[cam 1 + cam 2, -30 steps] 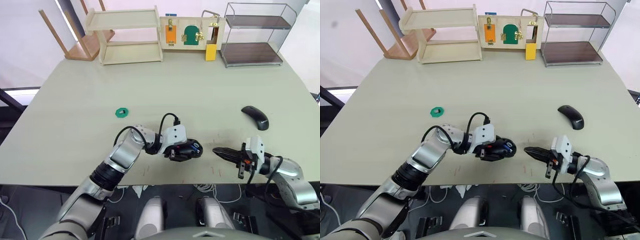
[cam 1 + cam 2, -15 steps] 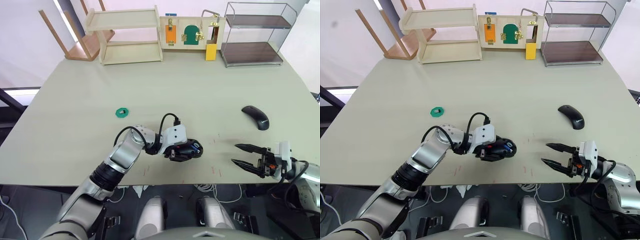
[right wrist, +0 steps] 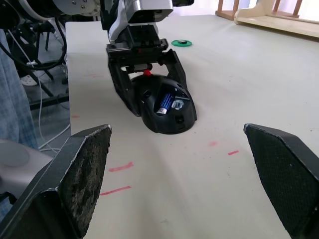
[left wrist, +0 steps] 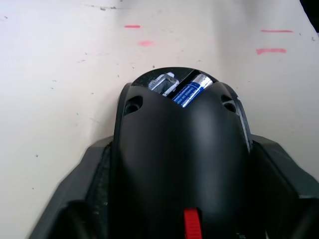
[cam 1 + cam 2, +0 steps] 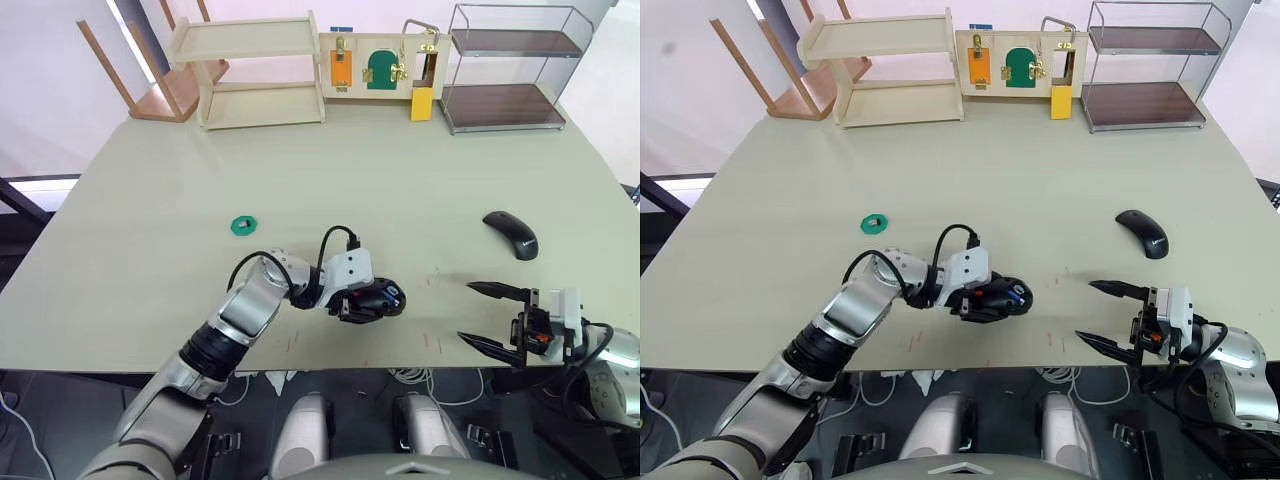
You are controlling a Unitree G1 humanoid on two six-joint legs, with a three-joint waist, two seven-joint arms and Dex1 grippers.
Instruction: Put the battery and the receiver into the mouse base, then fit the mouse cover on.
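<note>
**Mouse base held on the desk, cover lying apart**

Left eye view: the left end effector (image 5: 362, 303) grips the mouse base (image 5: 378, 301) near the front edge of the desk (image 5: 400, 180). The right end effector (image 5: 490, 315) hovers to the right of the base, its two fingers spread wide and holding nothing. The mouse cover (image 5: 511, 234) lies further back on the right, well apart from both. A flat green disc (image 5: 243, 226) sits to the left of the base.

Left wrist view: the base (image 4: 182, 149) sits clamped between the black fingers; the blue battery (image 4: 191, 90) lies in its hollow beside a silvery part.

Right wrist view: the two finger pads (image 3: 87, 169) stand far apart, facing the base (image 3: 167, 110) with the battery (image 3: 166, 102) inside. The receiver cannot be made out.
</note>
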